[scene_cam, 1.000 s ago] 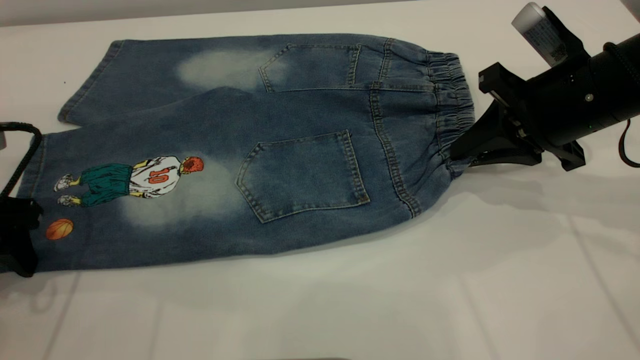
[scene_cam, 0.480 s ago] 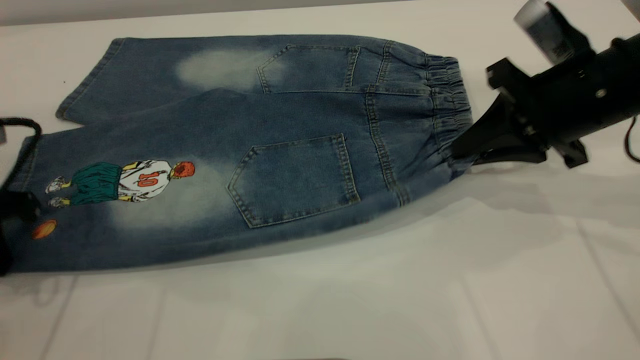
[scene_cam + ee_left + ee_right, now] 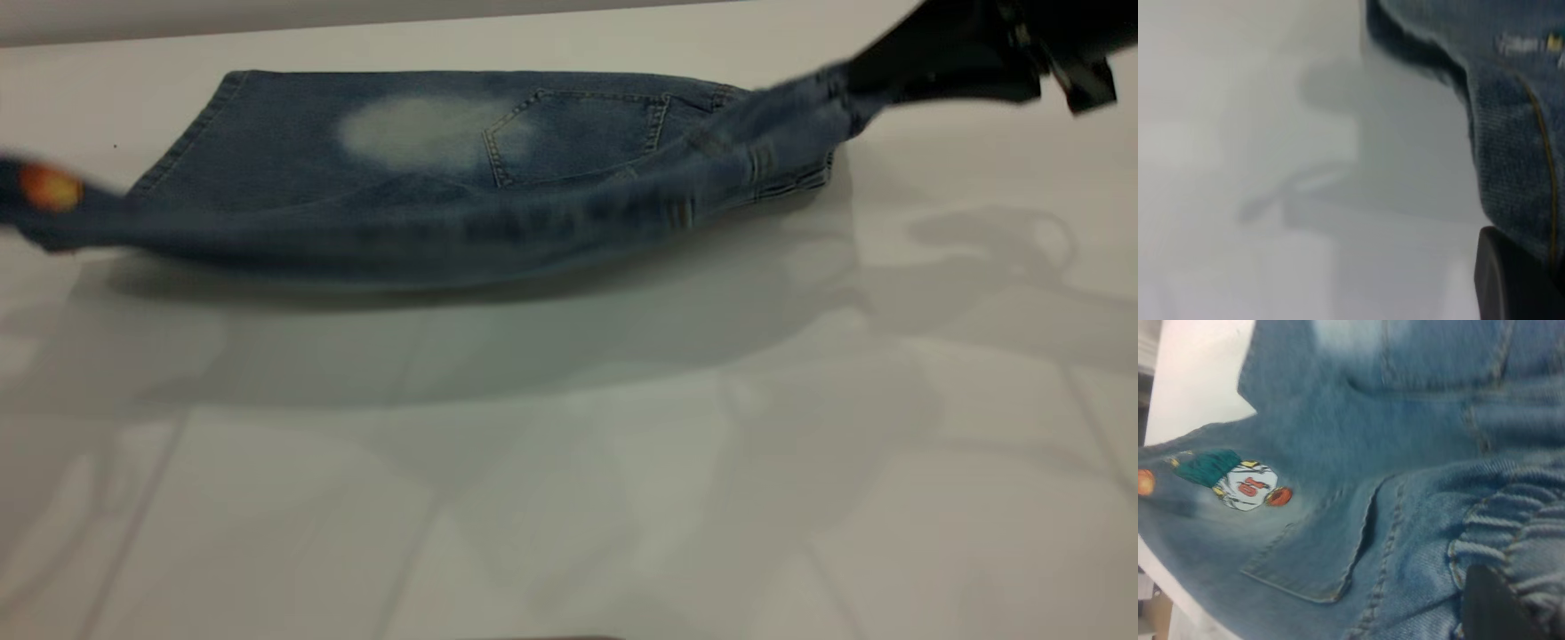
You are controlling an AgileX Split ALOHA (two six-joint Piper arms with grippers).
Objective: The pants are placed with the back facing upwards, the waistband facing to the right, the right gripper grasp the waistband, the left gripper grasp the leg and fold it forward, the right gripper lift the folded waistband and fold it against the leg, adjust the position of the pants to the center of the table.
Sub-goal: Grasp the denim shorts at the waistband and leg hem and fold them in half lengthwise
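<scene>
Pants (image 3: 427, 142) of blue washed denim hang between my two grippers, with the near half lifted off the table (image 3: 569, 498) and the far half lying flat on it. My right gripper (image 3: 898, 67), at the upper right of the exterior view, has its black jaws clamped on the gathered elastic waistband (image 3: 1511, 540); in my right wrist view the dark jaw tip presses into those ruffles, and beyond it I see a back patch pocket (image 3: 1318, 553) and the leg (image 3: 1218, 500) with its player in a white number 10 shirt and an orange ball. My left gripper (image 3: 1515, 280) is out of the exterior view at the far left edge, where the printed leg runs off with its orange ball just showing; in my left wrist view one dark jaw sits against the hem of the denim, gripping the leg. The raised fold stretches in a long, sagging line from left to right, edge-on to the outside camera, above the plain leg with its pale faded patch (image 3: 409, 129) and the other back pocket (image 3: 578, 133). The table is a wide, smooth, pale grey-white top with faint seam lines and soft shadows of cloth and arms. A darker strip (image 3: 267, 18) runs behind its far edge.
</scene>
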